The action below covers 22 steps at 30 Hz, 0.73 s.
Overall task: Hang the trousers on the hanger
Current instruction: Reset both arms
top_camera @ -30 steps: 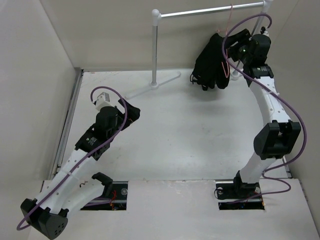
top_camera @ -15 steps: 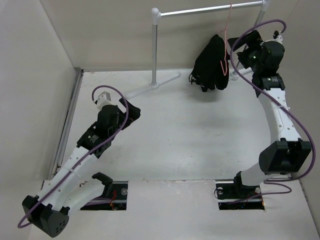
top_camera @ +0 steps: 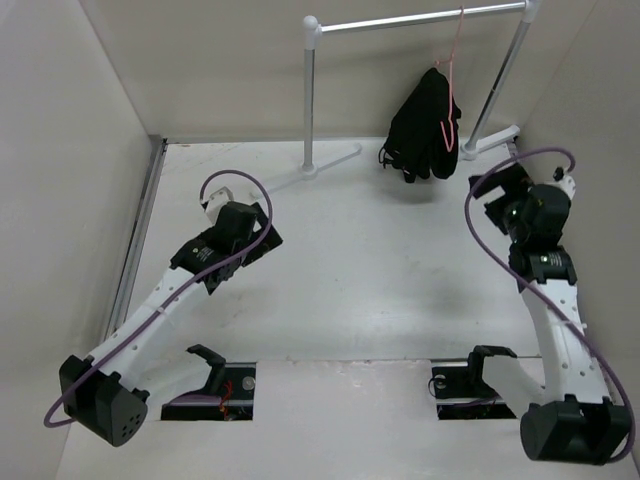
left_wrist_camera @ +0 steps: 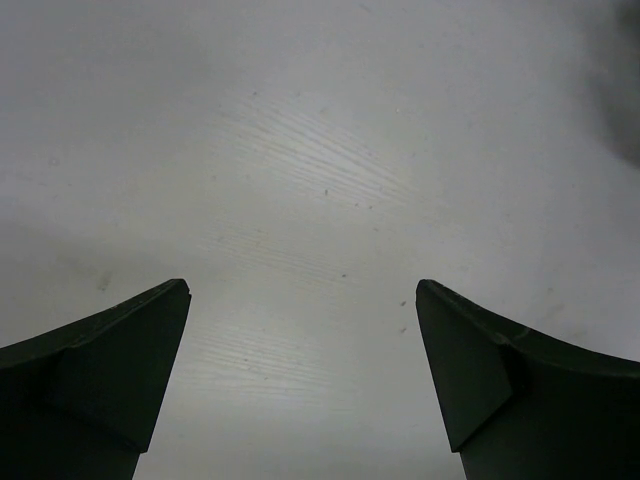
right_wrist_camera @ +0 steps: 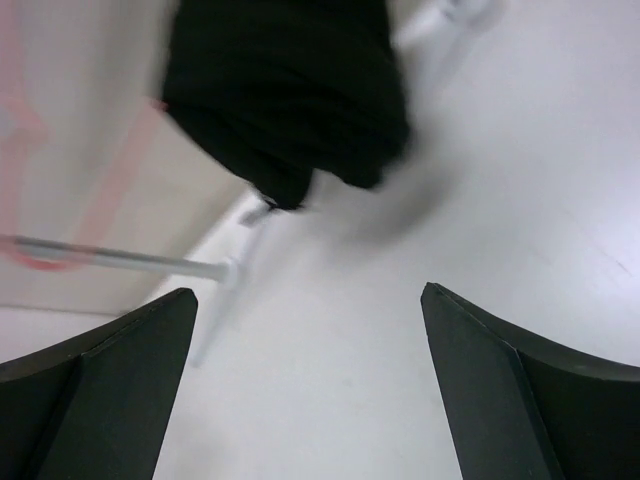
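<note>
The black trousers [top_camera: 424, 125] hang folded over the thin pink hanger [top_camera: 452, 105], whose hook sits on the garment rail [top_camera: 420, 20] at the back right. In the right wrist view the trousers [right_wrist_camera: 290, 90] show as a dark bundle at the top, with the blurred pink hanger [right_wrist_camera: 108, 190] to their left. My right gripper [top_camera: 492, 195] is well above the table in front of them and to the right, apart from them. It is open and holds nothing [right_wrist_camera: 310, 290]. My left gripper [top_camera: 265, 228] is open over bare table at the left [left_wrist_camera: 302, 285].
The rail's left post [top_camera: 311, 95] and its floor feet [top_camera: 300, 172] stand at the back middle. The right post slants down to a foot [top_camera: 490, 140] just beyond my right gripper. Walls close in the table on the left, back and right.
My right arm has drawn back from the hanger toward the near right and lowered, its jaws opening off the trousers. The left arm has shifted slightly toward the middle.
</note>
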Tool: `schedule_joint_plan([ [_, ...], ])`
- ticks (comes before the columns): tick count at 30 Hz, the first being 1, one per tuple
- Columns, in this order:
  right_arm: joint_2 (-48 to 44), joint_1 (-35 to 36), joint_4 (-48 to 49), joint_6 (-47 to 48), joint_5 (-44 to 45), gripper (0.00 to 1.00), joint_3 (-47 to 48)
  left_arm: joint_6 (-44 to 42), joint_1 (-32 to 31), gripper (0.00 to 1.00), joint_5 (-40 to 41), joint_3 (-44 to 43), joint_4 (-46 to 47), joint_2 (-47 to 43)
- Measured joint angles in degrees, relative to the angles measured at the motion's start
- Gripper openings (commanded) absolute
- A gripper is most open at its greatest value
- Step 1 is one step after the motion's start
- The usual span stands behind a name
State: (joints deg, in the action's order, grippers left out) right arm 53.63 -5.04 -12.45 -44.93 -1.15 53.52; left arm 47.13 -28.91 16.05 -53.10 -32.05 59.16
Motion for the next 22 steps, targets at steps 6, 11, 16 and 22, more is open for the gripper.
schedule_joint_plan([
  [6, -8.0, 1.3, -12.4, 0.4, 8.8, 1.00, -12.8, -0.8, -0.8, 1.00, 1.7, 0.1, -3.3, -0.6],
  [11, -13.1, 1.4, -19.1, 1.4, 12.8, 1.00, -15.3, -1.1, -2.2, 1.00, 2.0, 0.5, -3.3, -1.2],
  [16, -16.8, 1.9, -19.4, 2.3, 12.0, 1.00, -15.4, -1.2, -5.0, 1.00, 2.0, 1.1, -3.0, -0.2],
  [22, -14.1, 3.1, -21.0, 3.2, 12.6, 1.00, -14.6, -1.2, -8.7, 1.00, 2.0, 1.7, -0.7, 1.8],
])
